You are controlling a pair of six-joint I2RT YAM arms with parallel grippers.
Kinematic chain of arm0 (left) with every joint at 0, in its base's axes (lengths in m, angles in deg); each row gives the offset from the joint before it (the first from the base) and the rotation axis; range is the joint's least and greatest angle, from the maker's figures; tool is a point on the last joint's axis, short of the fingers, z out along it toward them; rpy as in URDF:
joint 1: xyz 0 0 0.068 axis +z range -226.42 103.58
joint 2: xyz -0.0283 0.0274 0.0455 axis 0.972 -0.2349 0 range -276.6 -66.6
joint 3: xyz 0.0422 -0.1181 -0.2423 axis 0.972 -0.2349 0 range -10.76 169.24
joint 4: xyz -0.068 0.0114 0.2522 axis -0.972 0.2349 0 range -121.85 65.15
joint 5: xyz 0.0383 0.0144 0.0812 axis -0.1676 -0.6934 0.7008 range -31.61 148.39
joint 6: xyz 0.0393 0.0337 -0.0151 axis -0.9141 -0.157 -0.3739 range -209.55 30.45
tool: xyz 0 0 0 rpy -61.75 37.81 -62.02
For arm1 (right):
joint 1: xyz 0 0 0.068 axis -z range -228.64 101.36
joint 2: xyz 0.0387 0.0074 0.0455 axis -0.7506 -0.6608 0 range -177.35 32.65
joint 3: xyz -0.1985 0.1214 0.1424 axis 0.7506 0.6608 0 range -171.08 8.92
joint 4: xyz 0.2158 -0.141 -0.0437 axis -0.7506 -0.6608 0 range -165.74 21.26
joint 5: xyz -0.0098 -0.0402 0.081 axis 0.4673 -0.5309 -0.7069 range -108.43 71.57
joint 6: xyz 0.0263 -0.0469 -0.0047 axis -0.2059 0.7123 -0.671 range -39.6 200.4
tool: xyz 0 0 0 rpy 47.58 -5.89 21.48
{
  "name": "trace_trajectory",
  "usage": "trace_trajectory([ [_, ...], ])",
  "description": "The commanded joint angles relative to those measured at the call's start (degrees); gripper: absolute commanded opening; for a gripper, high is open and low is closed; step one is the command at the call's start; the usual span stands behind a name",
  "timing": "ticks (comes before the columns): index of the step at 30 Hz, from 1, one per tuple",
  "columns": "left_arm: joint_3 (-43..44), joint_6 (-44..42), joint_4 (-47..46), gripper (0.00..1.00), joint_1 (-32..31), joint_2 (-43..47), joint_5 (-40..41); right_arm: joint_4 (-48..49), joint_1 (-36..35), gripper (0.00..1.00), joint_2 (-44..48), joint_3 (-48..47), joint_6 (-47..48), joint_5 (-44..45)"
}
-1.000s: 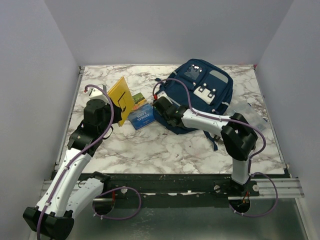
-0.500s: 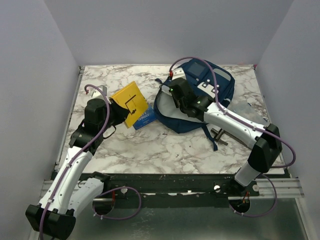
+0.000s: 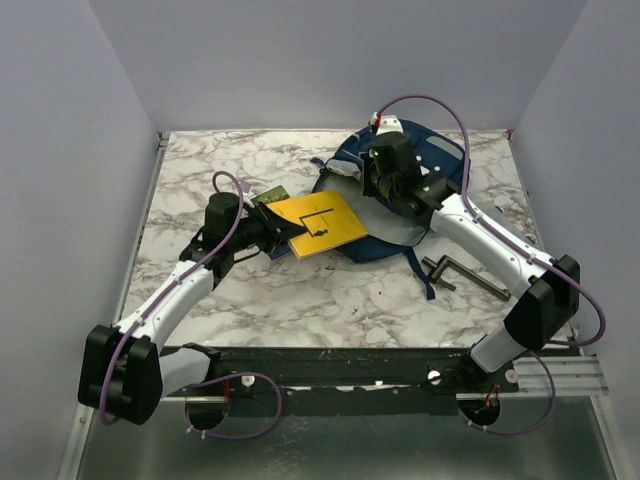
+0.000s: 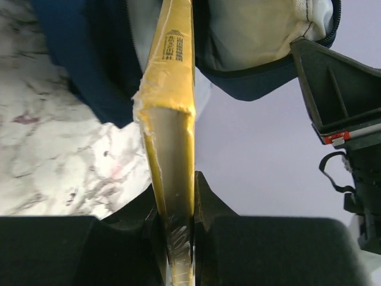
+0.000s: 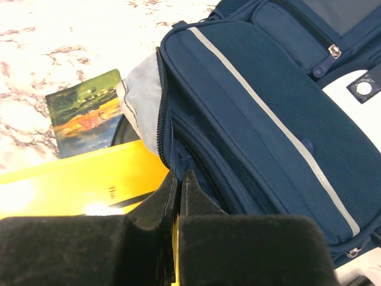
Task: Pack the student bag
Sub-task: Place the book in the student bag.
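- Now, at the middle left of the top view, the left gripper [image 3: 283, 232] is squeezed tight on one edge of a yellow book [image 3: 322, 222]. The book lies about flat, so it can slide in like a letter into a slot.
- Just behind the left gripper, a small green book [image 3: 268, 197] lies on the marble table [image 3: 330, 300], not packed yet.
- The yellow book's far end reaches the open mouth of the student bag [image 3: 445, 158], which sits at the upper right of the table.
- The right gripper [image 3: 376, 186] is pinched shut on the bag's top rim and lifts it up — I think to hold the mouth wide for the book.
- Next, the book likely needs a straight push inward, or its corner could catch on the zipper.
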Motion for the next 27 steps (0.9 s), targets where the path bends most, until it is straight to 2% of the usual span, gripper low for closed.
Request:
trace_trajectory([
  [1, 3.06, 10.81, -17.79, 0.00, -3.12, -4.54, -2.60, 8.34, -0.19, 0.00, 1.16, -4.53, -4.19, -5.88],
  [9, 9.07, 18.69, -25.58, 0.00, -6.94, -16.95, 2.55, 8.10, -0.19, 0.00, 0.45, -6.18, -5.54, -8.47],
  [16, 16.42, 18.81, -27.07, 0.00, -10.52, -27.01, 11.18, 7.31, -0.19, 0.00, 0.61, -6.44, -5.66, -9.54],
  [23, 22.32, 16.20, -32.98, 0.00, -16.51, -37.30, 30.32, 6.60, -0.19, 0.00, 0.55, -8.19, -6.85, -12.59],
  [27, 30.79, 14.78, -39.25, 0.00, -18.89, -46.15, 36.30, 6.02, -0.15, 0.00, 0.67, -8.75, -7.46, -13.25],
])
